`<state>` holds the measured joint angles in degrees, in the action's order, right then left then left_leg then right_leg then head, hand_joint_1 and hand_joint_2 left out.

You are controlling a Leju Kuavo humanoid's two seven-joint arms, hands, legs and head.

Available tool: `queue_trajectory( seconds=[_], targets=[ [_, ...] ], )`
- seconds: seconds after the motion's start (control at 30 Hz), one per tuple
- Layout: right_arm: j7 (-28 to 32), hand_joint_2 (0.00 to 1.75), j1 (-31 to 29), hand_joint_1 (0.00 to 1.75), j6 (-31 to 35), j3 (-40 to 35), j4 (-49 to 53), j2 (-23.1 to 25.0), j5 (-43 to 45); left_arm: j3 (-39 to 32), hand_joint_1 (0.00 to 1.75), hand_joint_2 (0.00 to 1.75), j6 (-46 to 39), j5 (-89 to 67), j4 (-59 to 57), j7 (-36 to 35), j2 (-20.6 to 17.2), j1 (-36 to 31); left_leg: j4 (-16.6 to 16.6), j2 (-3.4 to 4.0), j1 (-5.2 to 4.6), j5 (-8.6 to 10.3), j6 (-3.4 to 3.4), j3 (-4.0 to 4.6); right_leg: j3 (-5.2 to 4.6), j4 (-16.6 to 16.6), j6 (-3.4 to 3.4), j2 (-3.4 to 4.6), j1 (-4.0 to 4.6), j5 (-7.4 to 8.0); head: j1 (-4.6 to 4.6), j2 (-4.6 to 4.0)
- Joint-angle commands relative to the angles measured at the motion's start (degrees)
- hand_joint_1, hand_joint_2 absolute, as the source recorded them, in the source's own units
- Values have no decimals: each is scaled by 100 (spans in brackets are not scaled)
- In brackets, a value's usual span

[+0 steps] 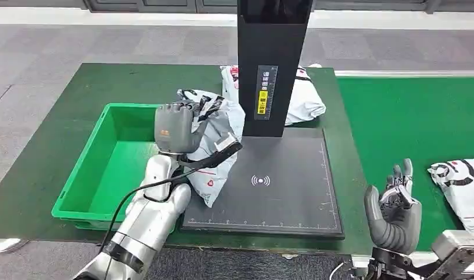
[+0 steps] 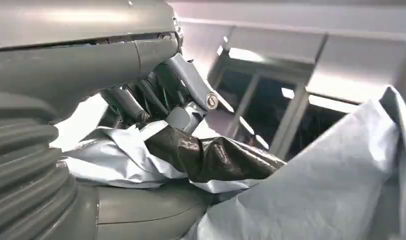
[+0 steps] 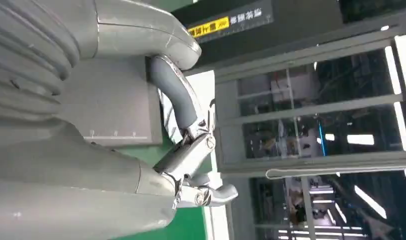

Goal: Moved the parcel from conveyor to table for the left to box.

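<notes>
Green worktop (image 1: pixel 65 151) with black scanner pad (image 1: pixel 281 181); parcel held in left robot hand.
The left robot hand (image 1: pixel 175 128) grips the grey parcel (image 1: pixel 220 146), which hangs between the green bin (image 1: pixel 100 169) and the pad. The right robot hand (image 1: pixel 395 210) is empty with fingers apart, beside a second parcel (image 1: pixel 465 186) on the conveyor (image 1: pixel 410 122).

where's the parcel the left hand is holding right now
In the head view, the grey parcel sits left of centre, gripped by the left hand, between the green bin and the black scanner pad.
</notes>
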<state>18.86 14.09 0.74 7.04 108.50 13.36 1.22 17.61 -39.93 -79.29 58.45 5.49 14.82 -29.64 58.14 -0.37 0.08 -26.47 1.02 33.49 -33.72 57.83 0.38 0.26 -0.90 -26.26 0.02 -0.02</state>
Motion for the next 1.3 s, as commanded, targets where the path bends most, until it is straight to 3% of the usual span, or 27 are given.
queue_trajectory(
  seconds=[0.03,0.17,0.3,0.4,0.63,1.0,1.03,1.07,1.1,1.3],
  targets=[
    [-53,175,-166,0,88,461,-522,195,-47,-1193,175,175,-7,-142,1568,340,-42,298,-7,20,9,-1,1,-10,8,-14,-6,14,11,8,0,2],
    [-73,175,-181,0,34,554,-640,216,-90,-1891,175,175,-7,-169,2056,348,-130,209,-11,36,9,-2,3,-14,5,-14,-8,30,10,10,0,0],
    [-23,175,-202,0,4,580,-806,126,-90,-2507,175,175,-7,-282,1953,-14,-462,-81,-15,49,15,-1,5,-18,5,-20,-10,41,17,16,0,2],
    [-23,175,-181,0,6,581,-770,132,-90,-2617,175,175,-7,-434,1803,-175,-500,-137,-22,34,18,4,5,-23,16,-26,-11,26,19,15,0,2],
    [-7,175,-24,0,53,414,-759,-97,70,-2991,175,175,-3,-786,588,-872,-1144,-453,-11,15,14,4,6,-14,11,-12,-7,13,14,4,-2,2],
    [-38,175,-58,0,86,372,-789,-141,99,-2972,175,175,101,-850,301,-980,-1194,-472,-17,-3,17,8,4,-17,22,-26,-6,-7,18,4,-2,2],
    [-35,175,-80,0,95,352,-813,-165,111,-2956,154,175,300,-845,138,-1049,-1208,-484,-12,-3,15,8,5,-10,15,-18,-6,-5,15,4,-2,2],
    [-35,175,-92,0,97,342,-827,-174,113,-2939,0,175,386,-927,38,-1125,-1225,-484,-6,2,14,5,6,-5,7,-10,-5,1,14,2,-2,2],
    [-35,175,-119,0,101,326,-868,-195,115,-2894,0,0,506,-915,-168,-1135,-1225,-488,-14,3,14,8,6,-13,14,-18,-6,0,14,5,-2,2],
    [-33,175,-187,0,100,308,-985,-165,116,-2518,0,0,777,-803,-340,-909,-964,-184,-25,-4,18,13,4,-22,28,-34,-7,-8,19,10,-2,2]
  ],
)
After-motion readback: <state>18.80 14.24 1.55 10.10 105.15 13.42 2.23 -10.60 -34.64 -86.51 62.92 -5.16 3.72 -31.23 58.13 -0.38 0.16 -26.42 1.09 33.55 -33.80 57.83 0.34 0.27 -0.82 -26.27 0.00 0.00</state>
